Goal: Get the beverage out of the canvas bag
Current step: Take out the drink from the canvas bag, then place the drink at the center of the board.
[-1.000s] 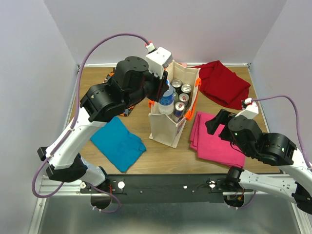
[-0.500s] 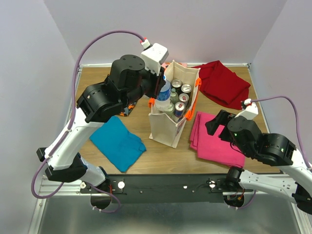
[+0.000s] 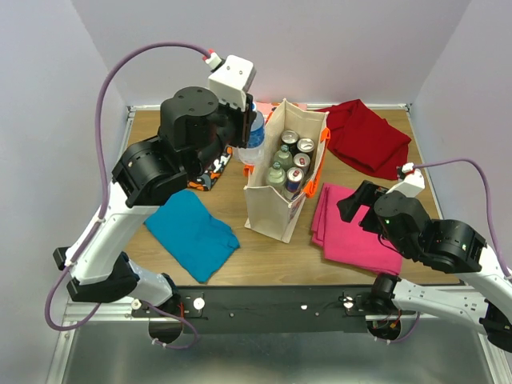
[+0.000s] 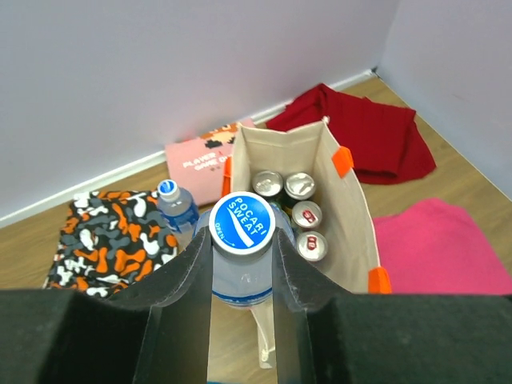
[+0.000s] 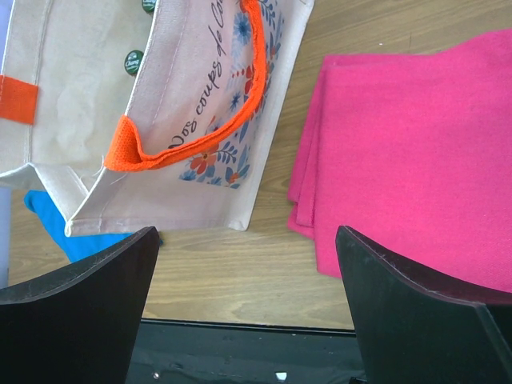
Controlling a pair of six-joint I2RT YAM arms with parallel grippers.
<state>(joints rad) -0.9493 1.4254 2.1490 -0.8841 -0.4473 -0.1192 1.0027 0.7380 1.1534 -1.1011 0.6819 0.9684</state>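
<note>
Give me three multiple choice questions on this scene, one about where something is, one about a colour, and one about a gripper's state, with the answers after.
1. Where does the pink cloth lie from the bag?
A) on its right
B) on its left
C) inside it

2. What colour is the cap of the bottle in the left gripper?
A) red
B) blue
C) green

3. The right gripper is:
A) shut on the bag
B) shut on the pink cloth
C) open and empty

Answers:
1 A, the cloth lies flat to the bag's right, on the right arm's side.
2 B, the left wrist view shows a blue cap with white lettering.
3 C, its fingers are spread wide with nothing between them.
</note>
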